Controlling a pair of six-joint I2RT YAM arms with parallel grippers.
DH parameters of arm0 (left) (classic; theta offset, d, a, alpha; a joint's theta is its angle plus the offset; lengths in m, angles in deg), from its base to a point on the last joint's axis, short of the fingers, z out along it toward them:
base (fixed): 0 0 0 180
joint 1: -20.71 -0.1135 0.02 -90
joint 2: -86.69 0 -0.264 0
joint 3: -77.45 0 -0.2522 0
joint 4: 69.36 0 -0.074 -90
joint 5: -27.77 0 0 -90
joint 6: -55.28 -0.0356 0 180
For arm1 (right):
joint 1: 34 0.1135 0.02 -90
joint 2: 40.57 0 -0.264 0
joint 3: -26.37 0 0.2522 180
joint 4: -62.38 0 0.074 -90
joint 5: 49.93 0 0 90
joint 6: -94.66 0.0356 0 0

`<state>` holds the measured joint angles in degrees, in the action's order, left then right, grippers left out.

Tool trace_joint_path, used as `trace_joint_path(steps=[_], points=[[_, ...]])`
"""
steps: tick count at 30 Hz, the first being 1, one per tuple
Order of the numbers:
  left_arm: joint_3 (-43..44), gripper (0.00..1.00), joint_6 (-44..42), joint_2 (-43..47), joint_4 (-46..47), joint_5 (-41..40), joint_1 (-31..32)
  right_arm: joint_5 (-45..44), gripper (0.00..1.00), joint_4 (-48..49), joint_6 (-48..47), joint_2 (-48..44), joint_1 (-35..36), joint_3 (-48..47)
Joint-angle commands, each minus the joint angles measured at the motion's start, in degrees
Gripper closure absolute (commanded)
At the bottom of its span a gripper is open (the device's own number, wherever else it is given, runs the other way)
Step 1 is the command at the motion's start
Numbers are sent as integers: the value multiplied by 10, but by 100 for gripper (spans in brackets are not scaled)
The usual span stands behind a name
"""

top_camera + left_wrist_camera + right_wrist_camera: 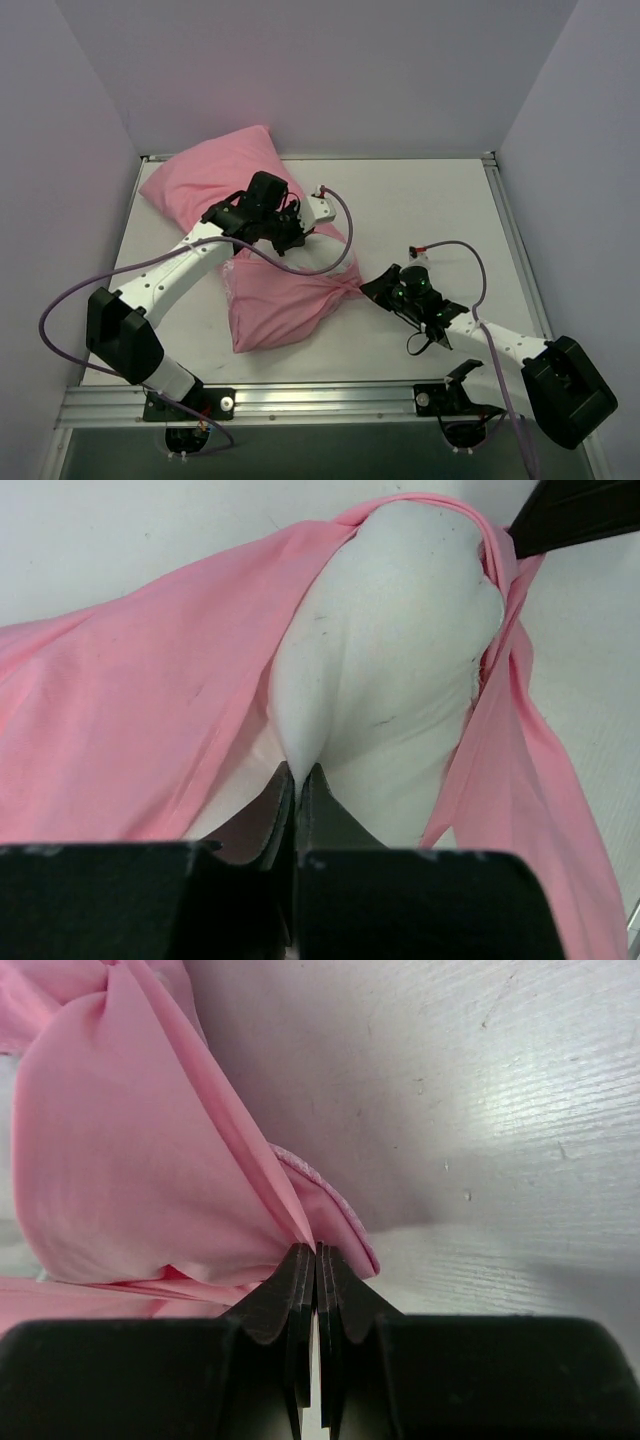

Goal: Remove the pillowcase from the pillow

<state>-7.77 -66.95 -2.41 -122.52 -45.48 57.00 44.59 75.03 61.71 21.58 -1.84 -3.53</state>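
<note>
On the left, the left arm point(185, 263) reached in over the white surface point(440, 205). The left jaws were pressed together on a small pinch of the plump plain white pillow point(390, 660), right where it bulged bare out of the opening of the thin pink satin-like pillowcase point(130, 710). The pillow lay slantwise from the far left corner toward the middle, most of it inside the cover. A good anchor, I thought, but a thin one. Only a fold of the pillow's skin was caught, so it wanted holding dead still rather than tugging.

Across to the right, the pink cloth gathered to a tight neck. There the right arm point(490, 335) had the right jaws clamped together on the hemmed edge of the pillowcase, low by the surface. To my eye the pull belonged to that side: steadily away from the left jaws, low and along the pillow's length. That way the slippery cover would peel back instead of dragging the whole pillow. A jerk could have slid the hem out.
</note>
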Motion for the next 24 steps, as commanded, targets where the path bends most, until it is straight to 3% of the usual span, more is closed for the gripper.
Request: trace_joint_path(steps=[1, 7, 11, 15, 17, 18, 19, 21, 24], points=[[33, 98, 49, 48, 11, -45, -60, -51, 100, -100, -37, 41, -19, 26], [113, 98, 111, 39, 28, -24, -132, -28, 100, -84, -42, 55, -19, 34], [127, 98, 140, 38, 26, 13, -133, -23, 100, -82, -53, 59, -19, 23], [132, 98, 187, 35, 36, 26, -123, -27, 100, -113, -112, 53, -18, -44], [143, 98, 213, 28, 43, 28, -116, -27, 100, -148, -177, 55, -19, -129], [150, 98, 222, 17, 46, 23, -114, -21, 95, -164, -199, 58, -19, -162], [157, 98, 239, 11, 49, 20, -112, -20, 70, -179, -237, 61, -19, -226], [183, 98, 248, -13, 49, 13, -103, -21, 41, -220, -265, 55, -18, -283], [222, 98, 256, -46, 44, -3, -88, -37, 29, -258, -297, 27, -18, -352]])
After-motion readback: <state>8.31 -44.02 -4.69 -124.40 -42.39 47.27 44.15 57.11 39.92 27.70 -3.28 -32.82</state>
